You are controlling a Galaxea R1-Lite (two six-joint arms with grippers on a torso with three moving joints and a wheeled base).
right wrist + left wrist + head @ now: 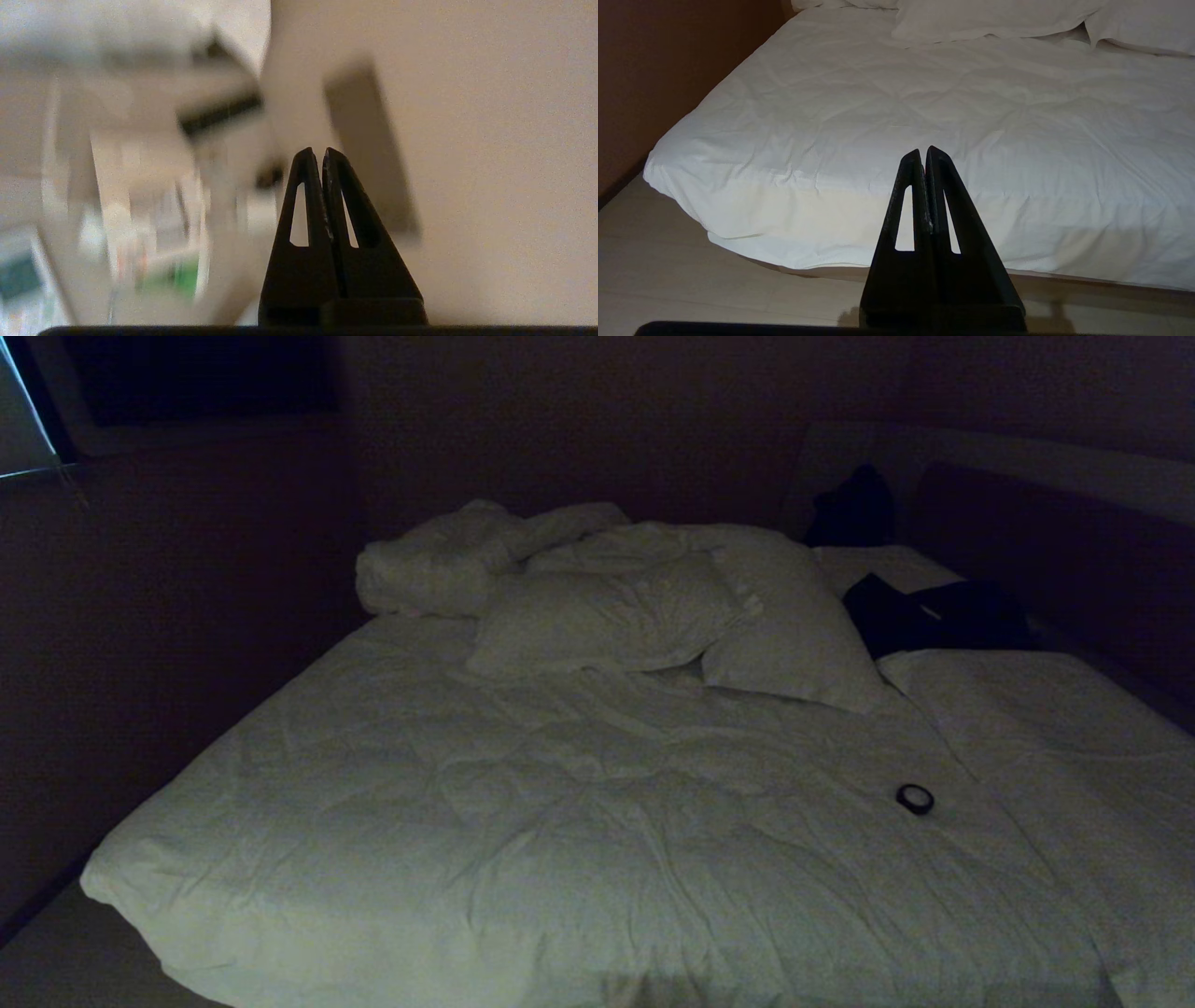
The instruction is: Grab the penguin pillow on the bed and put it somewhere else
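The bed (560, 821) fills the head view, covered by a wrinkled white duvet. The penguin pillow is out of view in every frame. Neither arm appears in the head view. My left gripper (923, 151) is shut and empty, hanging off the foot of the bed (924, 93) above the floor. My right gripper (315, 151) is also shut with nothing in it. It points away from the bed at a plain beige wall (490, 140) and a blurred stretch of room.
Two plain white pillows (607, 616) (794, 625) and a bunched white cover (429, 569) lie at the head end. Dark garments (934, 616) rest by the dark headboard (1055, 551). A small black ring-shaped object (915, 798) sits on the duvet. A wall (168, 616) runs along the bed's left side.
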